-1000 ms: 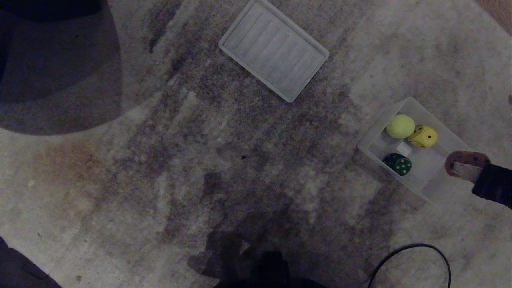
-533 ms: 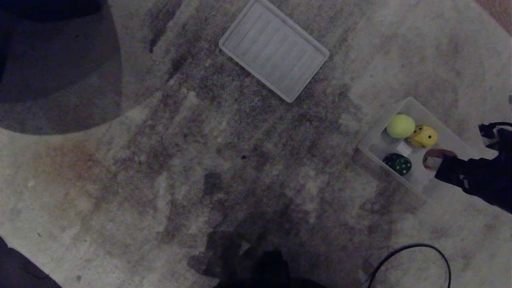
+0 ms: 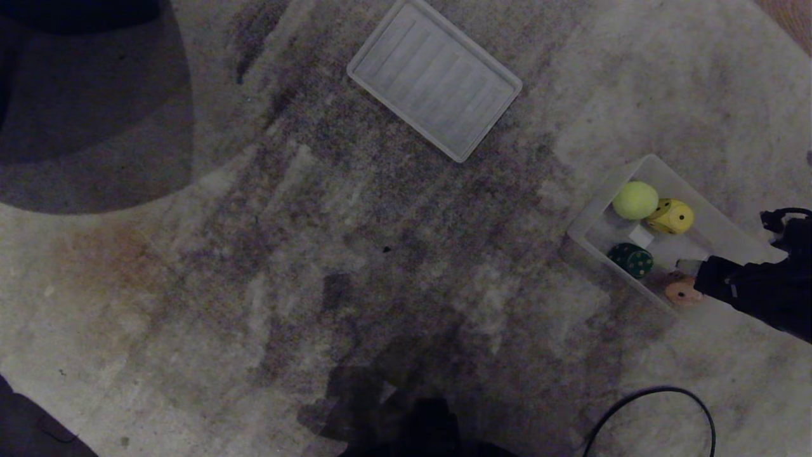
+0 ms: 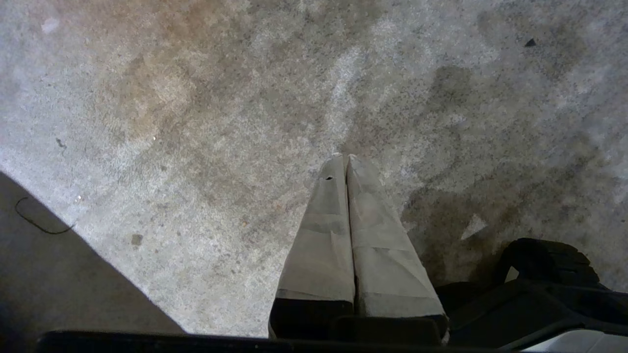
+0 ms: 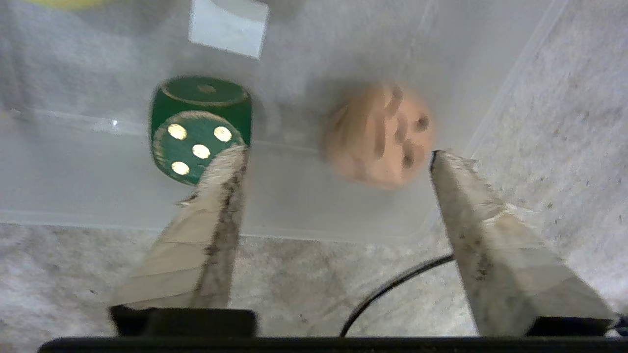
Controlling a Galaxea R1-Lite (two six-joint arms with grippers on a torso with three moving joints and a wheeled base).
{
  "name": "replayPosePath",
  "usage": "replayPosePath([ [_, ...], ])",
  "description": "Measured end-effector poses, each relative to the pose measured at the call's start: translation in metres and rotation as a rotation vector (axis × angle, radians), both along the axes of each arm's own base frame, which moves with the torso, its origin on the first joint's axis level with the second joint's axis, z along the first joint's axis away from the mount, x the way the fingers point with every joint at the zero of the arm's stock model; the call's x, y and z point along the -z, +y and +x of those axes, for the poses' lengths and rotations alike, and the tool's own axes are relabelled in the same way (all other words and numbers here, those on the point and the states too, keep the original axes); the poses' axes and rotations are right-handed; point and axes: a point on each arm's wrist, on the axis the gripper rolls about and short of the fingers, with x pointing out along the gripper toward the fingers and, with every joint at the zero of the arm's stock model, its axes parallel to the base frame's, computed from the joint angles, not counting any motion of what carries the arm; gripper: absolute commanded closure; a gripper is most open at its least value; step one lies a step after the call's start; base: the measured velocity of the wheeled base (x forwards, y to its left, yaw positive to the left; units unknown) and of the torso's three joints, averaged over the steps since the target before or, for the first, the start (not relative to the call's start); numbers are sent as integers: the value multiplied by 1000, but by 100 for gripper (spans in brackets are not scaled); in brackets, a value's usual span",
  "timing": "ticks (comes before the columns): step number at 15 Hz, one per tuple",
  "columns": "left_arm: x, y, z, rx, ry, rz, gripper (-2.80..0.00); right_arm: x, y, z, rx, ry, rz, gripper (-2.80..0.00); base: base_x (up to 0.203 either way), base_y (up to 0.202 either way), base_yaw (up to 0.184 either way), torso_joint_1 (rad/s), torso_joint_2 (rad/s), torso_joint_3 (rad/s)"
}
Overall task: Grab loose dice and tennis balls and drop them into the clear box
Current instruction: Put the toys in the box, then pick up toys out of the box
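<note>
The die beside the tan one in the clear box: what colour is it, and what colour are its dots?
Dark green die with pale yellow dots; clearest in the right wrist view.

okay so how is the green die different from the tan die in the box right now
The green die is dark green with pale dots; the tan die is peach-tan with dark dots. The green die looks crisp and settled, while the tan die is smeared, as if tumbling. The tan die lies just beyond the open right gripper; the green die sits off to one side. Both are inside the clear box.
</note>
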Motion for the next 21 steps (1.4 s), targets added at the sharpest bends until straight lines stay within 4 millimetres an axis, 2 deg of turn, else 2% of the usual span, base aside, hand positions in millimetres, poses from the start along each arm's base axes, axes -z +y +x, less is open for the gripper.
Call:
replayPosePath([
  [2,0,0,0,0,0,0,0,-1,0,-3,0,-4,-1,-280,0,0,0,0,0,0],
  [3,0,0,0,0,0,0,0,-6,1,-6,-2,-19,-5,0,0,0,0,0,0,0],
  [6,0,0,0,0,0,-1,0,-26,8,-23,-21,-70,-24,0,0,0,0,0,0,0],
  [8,0,0,0,0,0,0,0,-42,13,-41,-38,-90,-42,0,0,0,0,0,0,0],
  [11,0,0,0,0,0,0,0,-65,26,-84,-76,-94,-56,0,0,0,0,0,0,0],
  [14,0,0,0,0,0,0,0,-81,38,-141,-116,-114,-59,0,0,0,0,0,0,0],
  [16,0,0,0,0,0,0,0,-83,43,-182,-128,-137,-61,0,0,0,0,0,0,0],
  [18,0,0,0,0,0,0,0,-76,46,-223,-134,-167,-64,0,0,0,0,0,0,0],
  [21,0,0,0,0,0,0,0,-46,48,-265,-139,-189,-98,0,0,0,0,0,0,0],
])
